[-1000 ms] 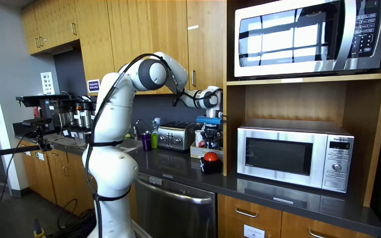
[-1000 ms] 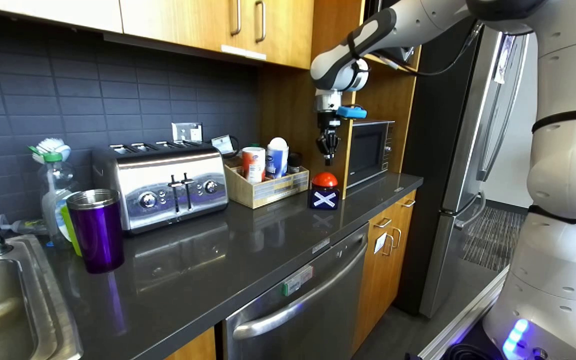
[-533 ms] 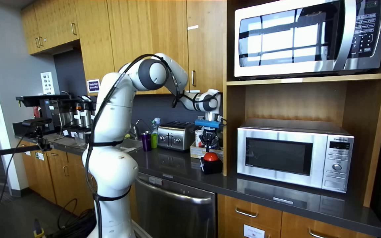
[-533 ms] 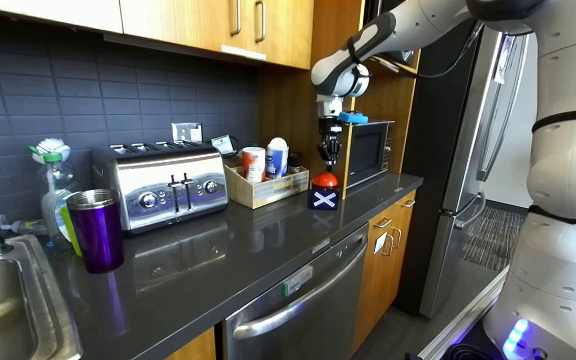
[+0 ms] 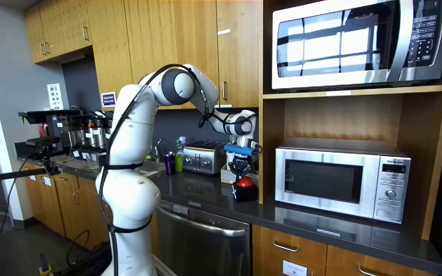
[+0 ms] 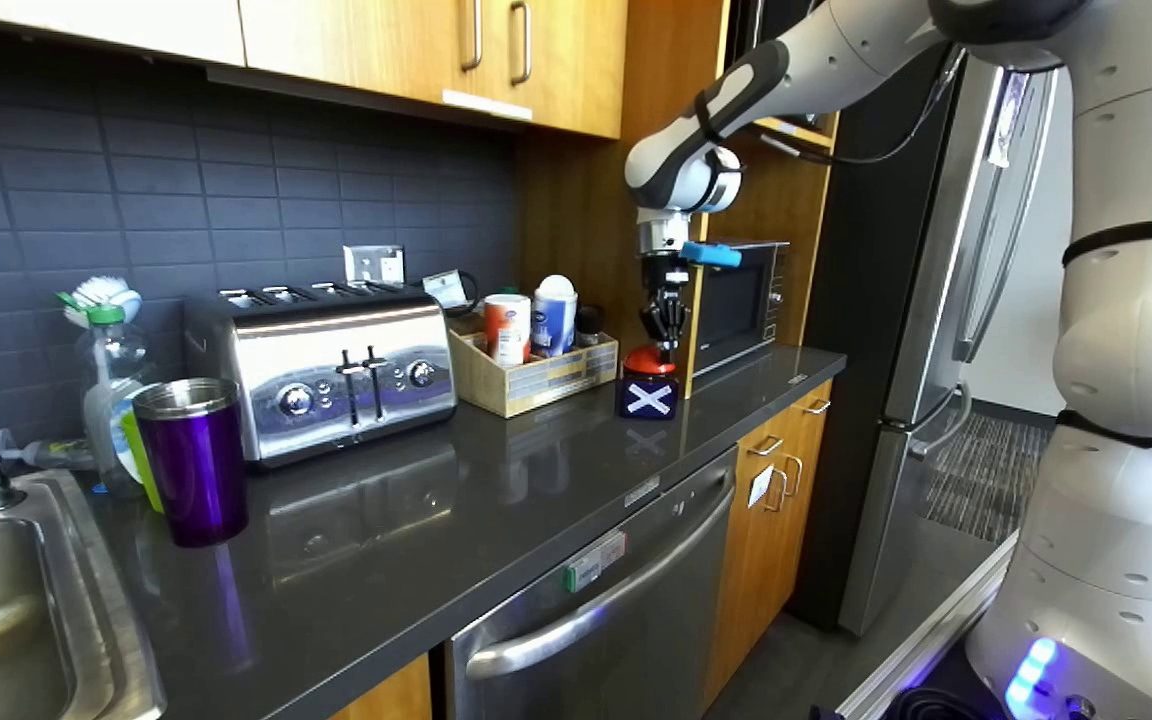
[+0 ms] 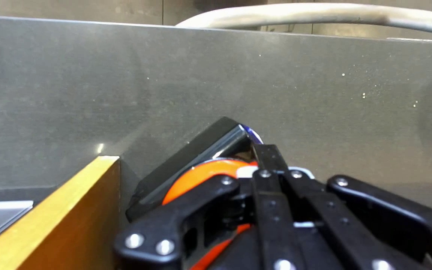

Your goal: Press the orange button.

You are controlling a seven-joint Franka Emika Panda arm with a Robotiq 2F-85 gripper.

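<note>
Orange button [image 5: 245, 183] found upright on the desk [image 6: 536, 490], just beside the wooden panel [image 7: 84, 219]. Lower microwave [image 5: 322, 182]: across that panel. Jaws clenched, pointing down, tips at the dome's edge. Depth of depression: cannot tell.

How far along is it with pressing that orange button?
Looks done: the approach; the gripper is right at the orange button. In hand: pressing, the gripper's tip seemingly touching the button in both exterior views. Left: perhaps pushing further, as I can't tell whether it's fully down, then lifting clear.
</note>
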